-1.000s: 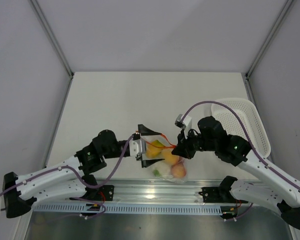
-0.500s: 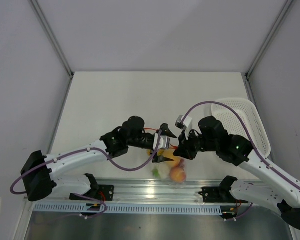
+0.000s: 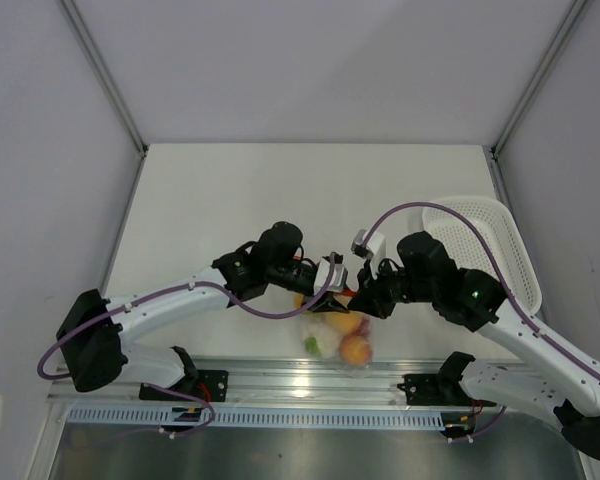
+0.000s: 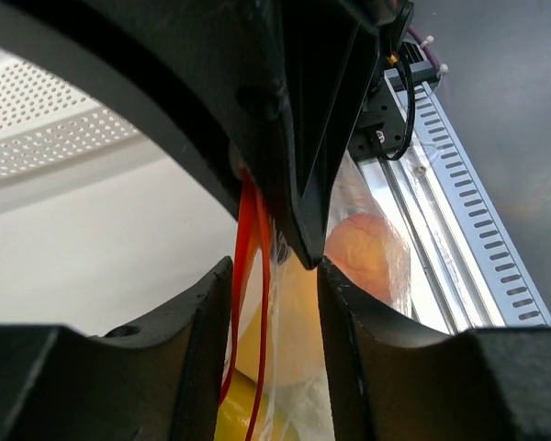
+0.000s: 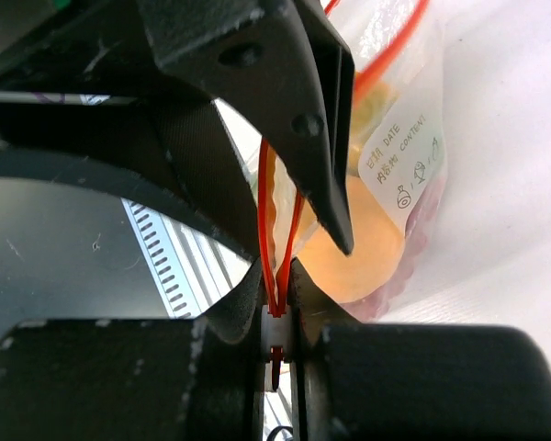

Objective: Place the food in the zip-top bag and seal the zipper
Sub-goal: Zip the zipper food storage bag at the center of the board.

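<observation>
The zip-top bag (image 3: 342, 338) hangs low near the front rail, holding the food: an orange fruit (image 3: 356, 348), a yellow piece (image 3: 338, 322) and a white-green piece (image 3: 318, 345). My right gripper (image 3: 366, 297) is shut on the white end of the zipper (image 5: 268, 211), the two red strips spreading apart above its fingertips (image 5: 257, 276). My left gripper (image 3: 332, 276) sits right beside it, its jaws narrowed but still apart. In the left wrist view the red zipper (image 4: 246, 276) and clear film run through that gap, with the orange fruit (image 4: 367, 253) behind.
A white perforated basket (image 3: 490, 245) stands at the right of the table, also showing in the left wrist view (image 4: 46, 119). The metal slotted rail (image 3: 310, 385) runs along the near edge, just below the hanging bag.
My left arm swung right along the bag's mouth, from its left end to beside the right gripper, and its jaws narrowed from wide open. The right gripper kept its hold.
</observation>
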You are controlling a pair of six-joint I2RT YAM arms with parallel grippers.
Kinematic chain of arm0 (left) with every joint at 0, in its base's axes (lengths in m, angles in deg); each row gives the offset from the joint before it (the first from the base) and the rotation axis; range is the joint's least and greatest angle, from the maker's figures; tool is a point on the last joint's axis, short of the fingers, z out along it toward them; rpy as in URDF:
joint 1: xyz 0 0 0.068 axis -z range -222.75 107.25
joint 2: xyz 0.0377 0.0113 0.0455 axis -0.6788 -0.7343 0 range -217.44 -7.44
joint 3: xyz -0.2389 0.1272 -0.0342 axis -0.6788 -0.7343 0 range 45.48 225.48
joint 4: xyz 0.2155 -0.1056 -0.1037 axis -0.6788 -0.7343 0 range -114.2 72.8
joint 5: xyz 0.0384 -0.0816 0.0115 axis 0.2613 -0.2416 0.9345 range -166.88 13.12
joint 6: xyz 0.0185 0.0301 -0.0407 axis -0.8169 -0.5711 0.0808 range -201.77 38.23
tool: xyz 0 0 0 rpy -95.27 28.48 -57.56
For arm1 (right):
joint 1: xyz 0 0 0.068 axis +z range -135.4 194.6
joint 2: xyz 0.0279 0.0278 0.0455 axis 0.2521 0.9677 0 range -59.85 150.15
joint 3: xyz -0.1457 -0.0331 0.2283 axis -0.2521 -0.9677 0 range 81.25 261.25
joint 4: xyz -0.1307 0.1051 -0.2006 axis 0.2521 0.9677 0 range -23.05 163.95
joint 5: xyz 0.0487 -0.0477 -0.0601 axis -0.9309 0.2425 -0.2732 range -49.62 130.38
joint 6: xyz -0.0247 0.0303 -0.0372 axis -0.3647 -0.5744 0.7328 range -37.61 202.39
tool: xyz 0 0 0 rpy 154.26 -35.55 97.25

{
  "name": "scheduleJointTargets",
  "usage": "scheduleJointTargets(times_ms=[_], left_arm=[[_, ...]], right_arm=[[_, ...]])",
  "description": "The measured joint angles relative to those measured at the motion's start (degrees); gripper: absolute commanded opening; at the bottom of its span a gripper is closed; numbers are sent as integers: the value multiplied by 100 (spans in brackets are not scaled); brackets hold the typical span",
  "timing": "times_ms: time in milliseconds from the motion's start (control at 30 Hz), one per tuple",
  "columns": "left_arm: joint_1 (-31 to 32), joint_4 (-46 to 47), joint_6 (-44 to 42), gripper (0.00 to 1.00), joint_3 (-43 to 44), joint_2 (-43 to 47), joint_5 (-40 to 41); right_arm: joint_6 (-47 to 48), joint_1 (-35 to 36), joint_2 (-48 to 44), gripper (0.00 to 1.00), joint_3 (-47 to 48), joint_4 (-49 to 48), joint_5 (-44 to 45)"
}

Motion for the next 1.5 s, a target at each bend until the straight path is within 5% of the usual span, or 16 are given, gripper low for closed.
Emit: scheduleJointTargets(times_ms=[233,300,467,600,767,967,1233,1500], left_arm=[[-83,-11,258,31,-210,219,101],[-83,-33,378,1,-223,264,175],[-81,-57,640,1,-264,354,498],[-83,-192,848,1,-264,452,789],[-83,-385,1436,0,-439,815,1440],[-83,-525,2107,1,-481,999,1580],[-83,-455,2640,0,-693,1228,1495],[-83,-452,2754,1,-754,1329,1491]], right_arm=[[0,0,90,0,109,127,17],[-7,0,103,0,127,157,72],[-140,0,109,1,127,138,227],[-396,2,243,38,144,17,409],[-680,4,317,51,146,-13,855],[-940,-33,-245,49,-72,-155,1093],[-1062,-76,-452,29,-431,-621,892],[-1078,-101,-286,26,-505,-1123,498]])
